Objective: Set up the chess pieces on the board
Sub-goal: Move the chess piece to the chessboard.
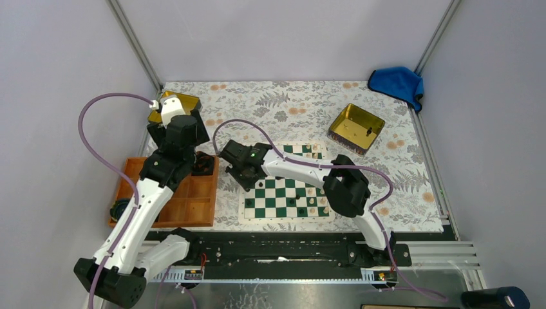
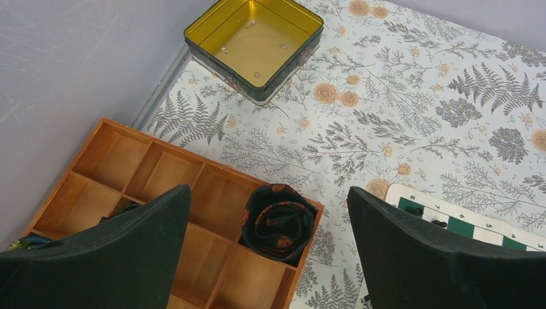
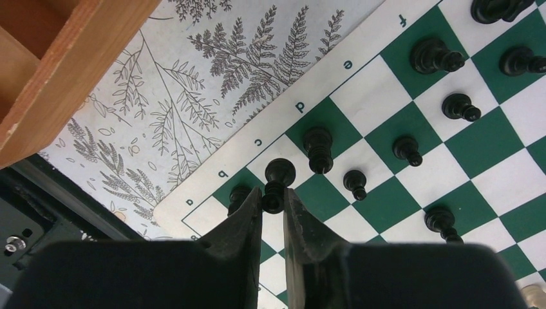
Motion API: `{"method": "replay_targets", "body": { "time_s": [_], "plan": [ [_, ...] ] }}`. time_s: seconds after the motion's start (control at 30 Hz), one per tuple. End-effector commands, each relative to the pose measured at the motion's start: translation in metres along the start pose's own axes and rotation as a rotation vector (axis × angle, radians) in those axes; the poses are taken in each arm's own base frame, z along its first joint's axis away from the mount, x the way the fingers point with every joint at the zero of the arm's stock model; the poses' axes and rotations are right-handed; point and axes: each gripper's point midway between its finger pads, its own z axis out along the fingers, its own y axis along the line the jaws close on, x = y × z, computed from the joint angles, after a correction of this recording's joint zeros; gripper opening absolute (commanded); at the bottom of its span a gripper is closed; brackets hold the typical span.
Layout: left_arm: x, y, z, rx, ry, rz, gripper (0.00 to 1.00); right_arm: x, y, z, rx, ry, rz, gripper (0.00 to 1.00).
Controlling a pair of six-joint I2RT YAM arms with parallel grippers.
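One orange wooden tray [image 1: 199,206] lies at the left of the floral worktop [image 1: 283,106], with dark cloths in some compartments. The left tool [image 2: 266,199] hangs above one of these cloths, its jaws wide apart; two gold tins show, the left tin [image 2: 264,29] behind the tray, the right tin [image 1: 354,122] beyond the far side of the board. One board [image 1: 273,205] of green and white checks lies mid-worktop, just right of the tray. In the right wrist view ten black chess pieces [image 3: 436,55] can be counted near its corner, one half hidden behind a finger. The right tool [image 3: 273,205] stands narrow, pinching one of the ten, a round-headed piece [image 3: 279,172], upright at the edge rank by the letters b and c; the white border reads a, b, c, d, e, f. Cream pieces [image 1: 311,192] on the board's right side are too small to count; one blue cloth [image 1: 396,82] sits in the far right corner.
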Motion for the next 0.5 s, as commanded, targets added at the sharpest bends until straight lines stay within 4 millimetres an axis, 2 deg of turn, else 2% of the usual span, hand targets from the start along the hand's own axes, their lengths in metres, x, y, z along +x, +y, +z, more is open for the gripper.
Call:
{"method": "replay_targets", "body": {
  "time_s": [0.0, 0.23, 0.47],
  "plan": [
    [-0.023, 0.000, -0.006, 0.006, -0.077, -0.045, 0.99, -0.034, 0.013, -0.053, -0.033, -0.121, 0.005, 0.09],
    [-0.023, 0.000, -0.007, 0.009, -0.079, -0.046, 0.99, -0.056, 0.014, -0.072, -0.031, -0.175, 0.009, 0.09],
    [-0.025, 0.002, -0.008, 0.000, -0.086, -0.044, 0.99, -0.071, 0.013, -0.081, -0.014, -0.207, 0.001, 0.09]
  ]
}}
